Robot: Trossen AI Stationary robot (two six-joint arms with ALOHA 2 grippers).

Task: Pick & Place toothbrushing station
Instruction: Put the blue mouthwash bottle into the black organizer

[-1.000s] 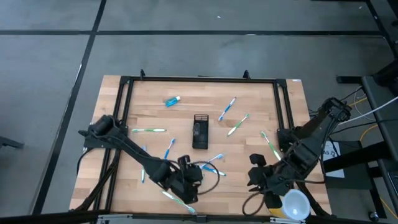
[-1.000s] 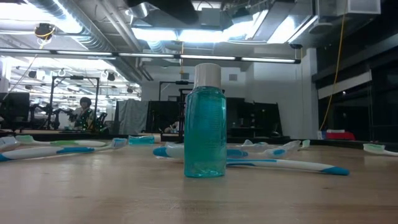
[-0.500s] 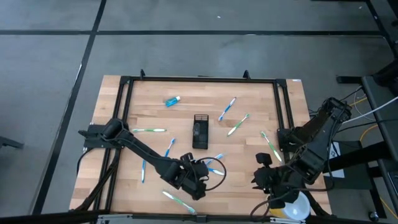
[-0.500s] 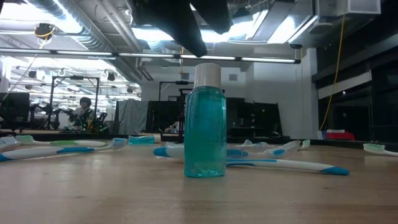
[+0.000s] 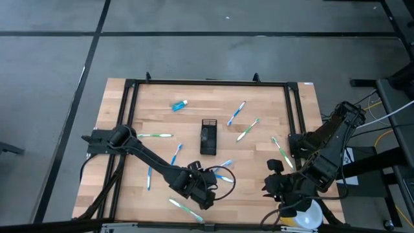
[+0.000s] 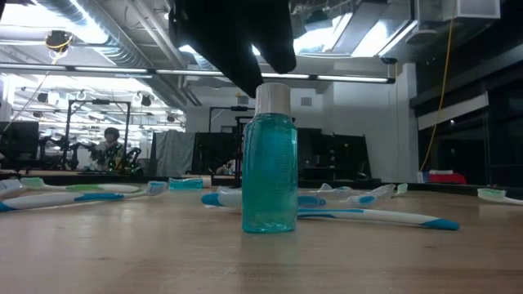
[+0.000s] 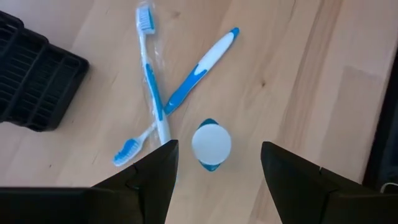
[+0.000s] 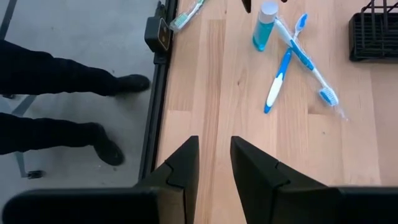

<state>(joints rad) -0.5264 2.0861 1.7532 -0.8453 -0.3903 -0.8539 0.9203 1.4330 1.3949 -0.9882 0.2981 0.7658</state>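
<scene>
The black mesh holder [image 5: 208, 137] lies on the table's middle; it also shows in the left wrist view [image 7: 34, 81]. A teal bottle with a white cap [image 6: 270, 159] stands upright near the front. My left gripper [image 7: 217, 148] is open above it, pointing down, with the cap [image 7: 211, 144] between its fingers and apart from both. It shows as a dark shape over the bottle in the low view [image 6: 241, 49]. Two blue-white toothbrushes [image 7: 155, 93] lie crossed beside the bottle. A small blue tube [image 5: 179, 104] lies toward the back, a little left of the middle. My right gripper [image 8: 214, 168] is slightly open and empty at the front right.
Several more toothbrushes lie scattered on the table [image 5: 155, 135]. A yellow-and-white cup [image 5: 309, 213] stands at the front right corner, partly under my right arm. A black frame [image 5: 207, 82] runs around the table. A person's legs [image 8: 56, 81] stand on the floor beside the table.
My left gripper has moved toward the table's right edge and come down over the teal bottle, staying open. My right gripper has shifted a little toward the right edge, over part of the cup. The bottle has stayed where it was.
</scene>
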